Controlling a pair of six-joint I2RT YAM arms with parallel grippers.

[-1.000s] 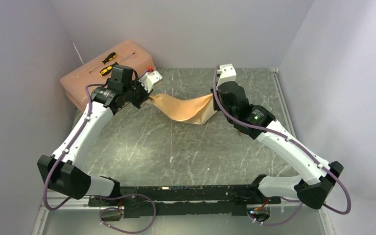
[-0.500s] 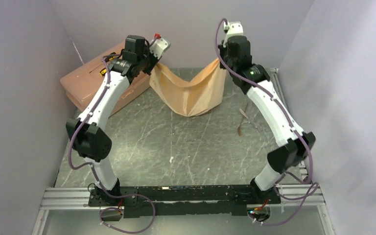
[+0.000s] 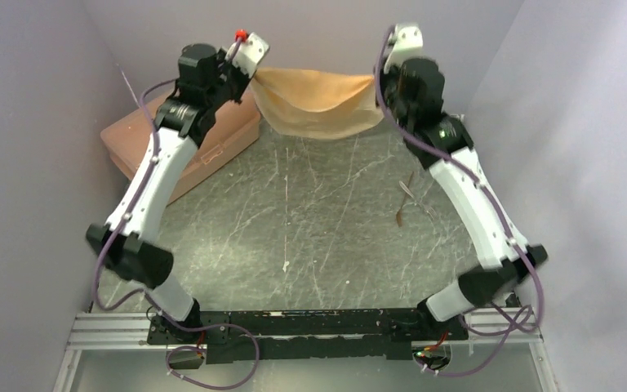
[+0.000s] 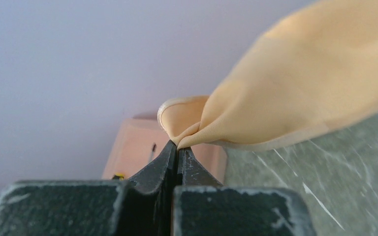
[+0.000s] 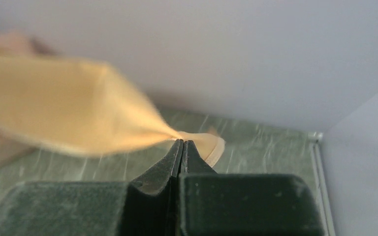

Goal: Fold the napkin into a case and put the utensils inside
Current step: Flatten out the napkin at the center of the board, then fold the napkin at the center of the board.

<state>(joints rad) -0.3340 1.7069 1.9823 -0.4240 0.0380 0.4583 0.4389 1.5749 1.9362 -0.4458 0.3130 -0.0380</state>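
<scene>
- The napkin is held aloft at the far side, stretched left to right between both hands, with its middle sagging above the far edge of the surface.
- The left hand is fully closed, and a bunched corner of the cloth is pinched at its fingertips.
- The right hand is likewise closed tight on the opposite corner.
- The utensils lie on the surface to the right, nearer the right arm and well apart from the cloth.
- Bare surface lies nearward and below the cloth. Laying it flat there is judged the next move, with both corners lowered together.
</scene>
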